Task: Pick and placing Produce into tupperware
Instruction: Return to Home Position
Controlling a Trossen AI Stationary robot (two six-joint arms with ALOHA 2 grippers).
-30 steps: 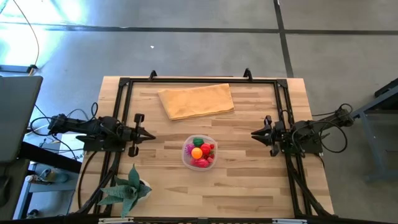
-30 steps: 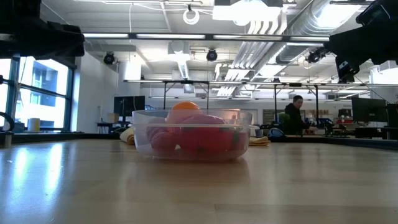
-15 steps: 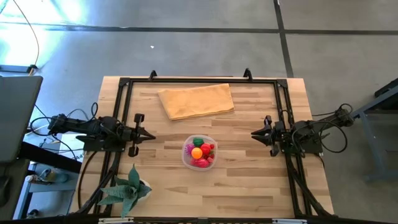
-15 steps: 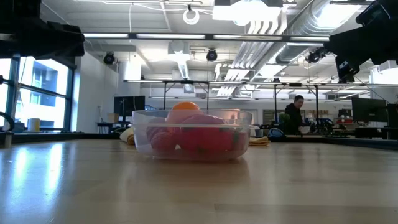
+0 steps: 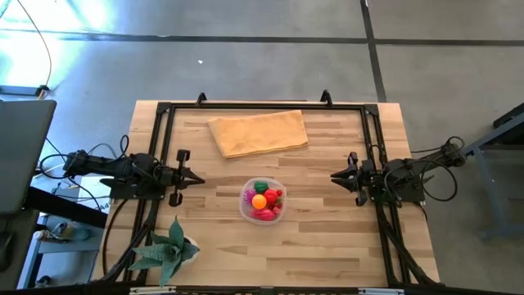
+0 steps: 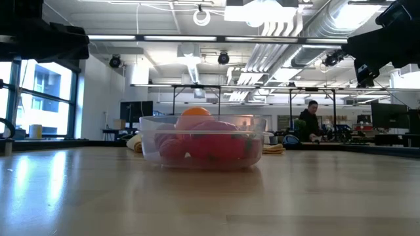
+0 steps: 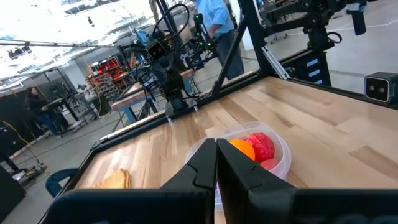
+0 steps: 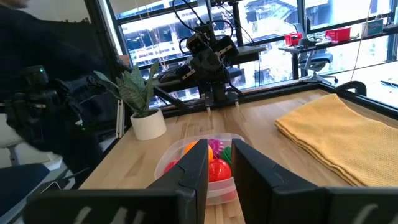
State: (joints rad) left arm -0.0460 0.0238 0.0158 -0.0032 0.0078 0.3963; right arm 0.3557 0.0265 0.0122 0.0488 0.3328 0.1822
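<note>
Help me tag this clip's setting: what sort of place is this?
Most likely a robotics lab in an open industrial hall: exposed ceiling ducts, a concrete floor around the wooden table with two robot arms, and a person at benches with monitors.

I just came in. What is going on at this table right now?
Nothing is being handled at this moment. The produce lies piled in the tupperware, near the middle of the table, and none lies loose outside it. The left gripper, shut, and the right gripper, fingers a little apart, hold nothing. They hang at opposite sides of the table, pointing towards the tupperware. A cloth and a plant sit apart from it.
</note>
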